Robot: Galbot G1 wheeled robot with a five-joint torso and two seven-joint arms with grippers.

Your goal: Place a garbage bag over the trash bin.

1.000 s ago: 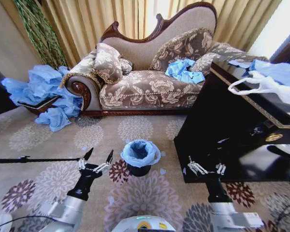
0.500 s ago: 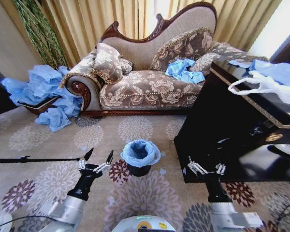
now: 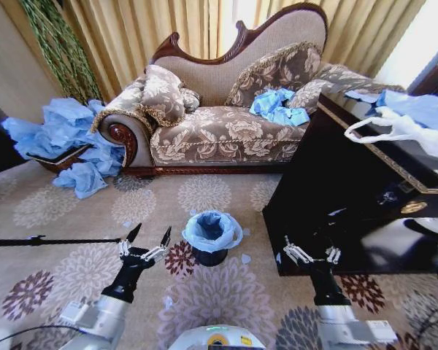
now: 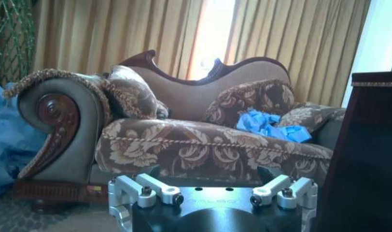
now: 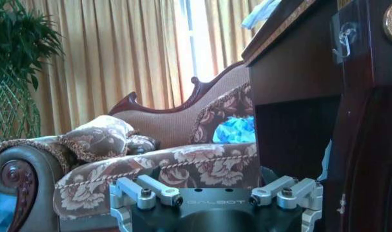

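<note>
Slippage of the garbage bag (image 3: 212,230) off the trash bin (image 3: 209,256) could be caused by a brush from either released gripper, left gripper (image 3: 149,238) or right gripper (image 3: 311,252), both spread wide.

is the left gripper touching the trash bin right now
Apart. In the head view the left gripper, fingers spread open, sits beside the trash bin with a strip of carpet plainly visible between them.

Nothing has moved — every view matches earlier.
</note>
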